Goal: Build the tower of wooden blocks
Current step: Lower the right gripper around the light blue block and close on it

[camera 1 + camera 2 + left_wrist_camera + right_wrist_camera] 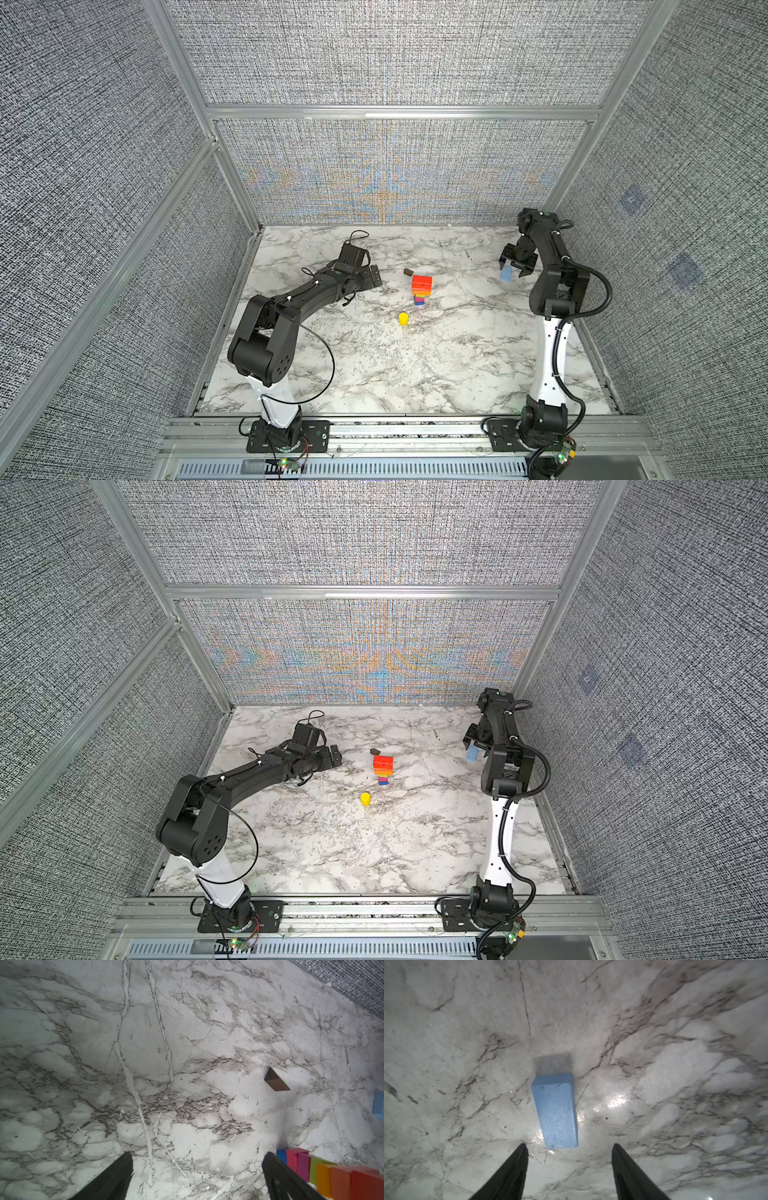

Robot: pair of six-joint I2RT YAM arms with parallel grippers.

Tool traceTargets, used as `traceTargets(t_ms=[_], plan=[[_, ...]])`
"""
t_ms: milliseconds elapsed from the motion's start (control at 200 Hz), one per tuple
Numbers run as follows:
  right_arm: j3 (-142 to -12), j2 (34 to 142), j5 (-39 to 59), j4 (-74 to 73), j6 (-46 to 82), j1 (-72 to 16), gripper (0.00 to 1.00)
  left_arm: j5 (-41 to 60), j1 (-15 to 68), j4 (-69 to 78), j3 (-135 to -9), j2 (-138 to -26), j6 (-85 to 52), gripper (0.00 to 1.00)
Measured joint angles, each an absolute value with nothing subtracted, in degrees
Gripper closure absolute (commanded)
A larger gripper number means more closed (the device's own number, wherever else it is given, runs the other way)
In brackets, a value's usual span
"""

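The tower (421, 289) (383, 769) stands mid-table: blue and pink blocks low, orange and red slabs on top. In the left wrist view the tower (332, 1174) lies just beside one finger. A dark brown block (408, 272) (276, 1080) sits behind it and a yellow block (403, 318) in front. My left gripper (374, 276) (197, 1159) hovers, left of the tower, open and empty. A light blue block (506, 273) (556, 1113) lies on the table at the far right. My right gripper (517, 270) (569, 1147) hangs over it, open, its fingertips short of the block.
The marble table (415, 365) is walled by grey fabric panels on three sides, with a metal rail along the front. The right arm stands close to the right wall.
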State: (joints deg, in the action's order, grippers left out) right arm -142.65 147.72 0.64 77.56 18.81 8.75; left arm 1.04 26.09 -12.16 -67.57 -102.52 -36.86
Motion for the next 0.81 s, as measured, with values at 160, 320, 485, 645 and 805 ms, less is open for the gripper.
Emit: traceTargets(t_ms=[160, 320, 485, 645, 805], plan=[[-146.04, 152.64, 3.92, 83.18, 16.36, 8.67, 0.33, 3.09, 26.00, -12.40, -69.58, -104.51, -37.12, 0.02], [-138.06, 148.81, 6.11, 82.17, 16.34, 8.78, 0.32, 4.27, 25.89, -12.58, -69.56, -104.81, -37.15, 0.02], [-130.76, 144.86, 7.68, 76.99, 18.39, 9.15, 0.41, 4.47, 25.74, -12.58, -69.32, -104.79, -37.50, 0.02], [-121.49, 139.74, 7.09, 69.93, 21.17, 8.56, 0.48, 4.49, 25.67, -12.58, -69.17, -104.79, -37.52, 0.02], [-105.62, 130.43, 5.87, 56.42, 24.27, 7.49, 0.39, 4.62, 25.63, -12.49, -68.14, -104.18, -37.78, 0.02]])
